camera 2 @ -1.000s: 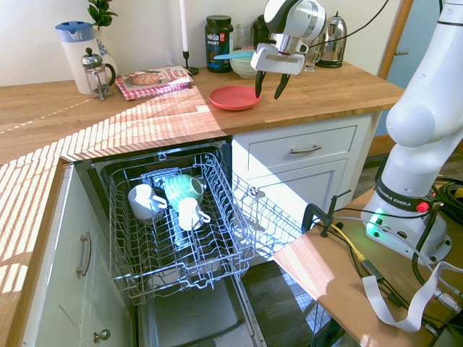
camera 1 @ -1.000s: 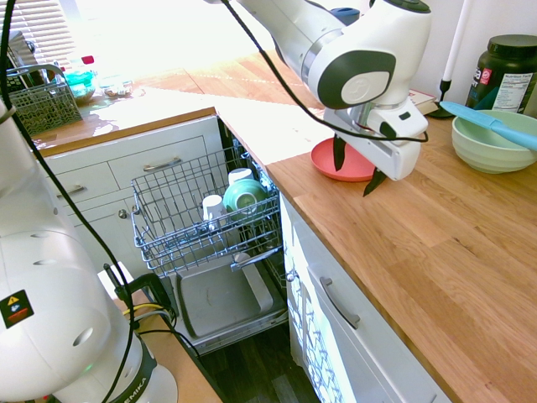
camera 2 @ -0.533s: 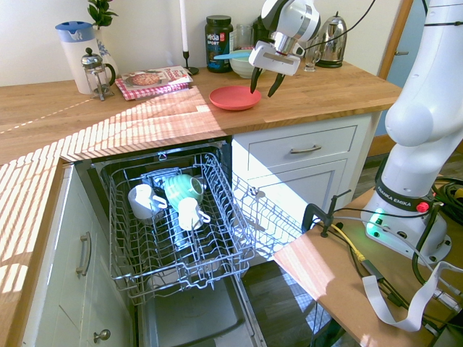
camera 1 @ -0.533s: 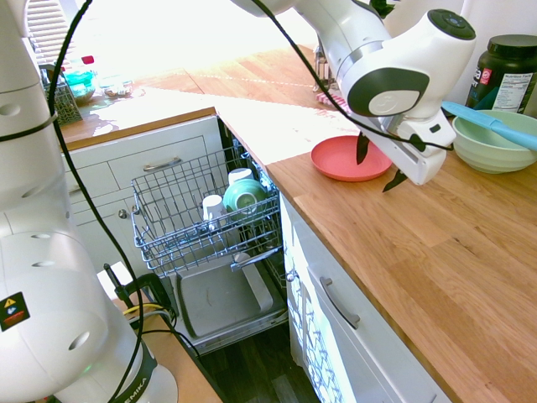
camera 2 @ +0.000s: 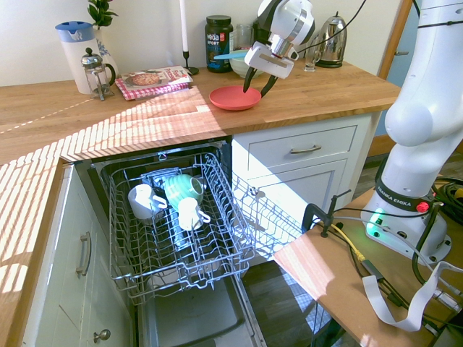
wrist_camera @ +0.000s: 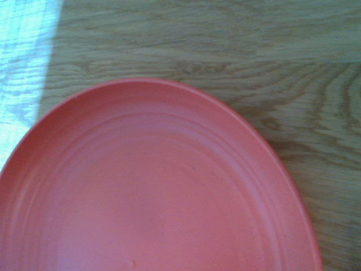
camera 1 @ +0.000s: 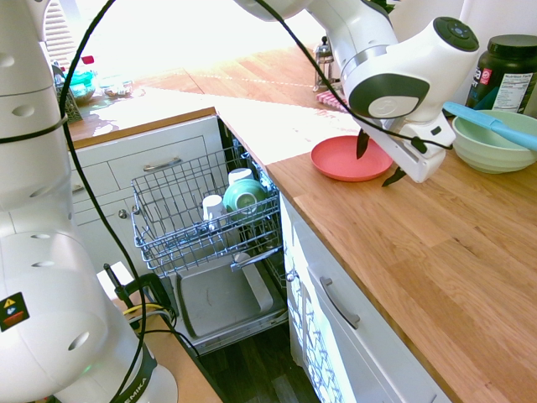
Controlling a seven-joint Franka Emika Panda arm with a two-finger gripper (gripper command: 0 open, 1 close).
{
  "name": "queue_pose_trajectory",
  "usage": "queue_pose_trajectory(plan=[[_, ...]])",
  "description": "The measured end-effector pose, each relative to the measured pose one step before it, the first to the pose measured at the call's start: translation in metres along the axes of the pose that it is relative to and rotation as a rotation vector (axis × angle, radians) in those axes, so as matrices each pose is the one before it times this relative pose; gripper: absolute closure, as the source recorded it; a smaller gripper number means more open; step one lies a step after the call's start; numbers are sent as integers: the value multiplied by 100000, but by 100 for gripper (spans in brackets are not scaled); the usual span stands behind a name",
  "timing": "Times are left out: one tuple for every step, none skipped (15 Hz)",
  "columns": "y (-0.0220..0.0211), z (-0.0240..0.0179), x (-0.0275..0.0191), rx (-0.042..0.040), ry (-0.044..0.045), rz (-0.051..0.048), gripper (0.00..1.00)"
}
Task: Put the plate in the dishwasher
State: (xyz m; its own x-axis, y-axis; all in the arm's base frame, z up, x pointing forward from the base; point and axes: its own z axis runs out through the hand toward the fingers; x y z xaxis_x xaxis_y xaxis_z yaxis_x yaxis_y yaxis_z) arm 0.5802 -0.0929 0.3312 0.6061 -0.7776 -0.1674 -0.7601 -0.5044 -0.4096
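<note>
One plate (camera 1: 348,158) flat on the counter (camera 1: 436,252), face up, under the spread end effector (camera 1: 377,161).

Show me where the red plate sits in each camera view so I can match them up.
First exterior view: plate right of centre on the wooden counter, beside the open gripper.
Second exterior view: plate upper centre, near the counter's front edge.
Wrist view: plate fills the lower frame.
Shared landmark: dishwasher rack.
</note>
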Motion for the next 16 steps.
queue_pose_trajectory(plan=[[-79,115,-15,-90,-184,-219,100],[-123,203,7,-162,-364,-174,100],[-105,150,26,-111,-298,-133,100],[-75,142,-27,-121,-328,-131,100],[-80,135,-25,-130,-391,-131,100],[-123,147,-83,-140,-538,-241,100],[-105,162,-62,-100,-251,-208,100],[-62,174,-91,-136,-264,-162,100],[-62,152,-91,-79,-253,-114,100],[-75,185,-109,15,-344,-16,100],[-102,213,-139,146,-462,54,100],[-99,200,-130,35,-370,-57,100],[-57,143,-65,-83,-211,25,100],[19,87,0,-100,-103,128,100],[32,82,10,-110,-107,75,100],[-128,7,-43,63,-69,-108,100]])
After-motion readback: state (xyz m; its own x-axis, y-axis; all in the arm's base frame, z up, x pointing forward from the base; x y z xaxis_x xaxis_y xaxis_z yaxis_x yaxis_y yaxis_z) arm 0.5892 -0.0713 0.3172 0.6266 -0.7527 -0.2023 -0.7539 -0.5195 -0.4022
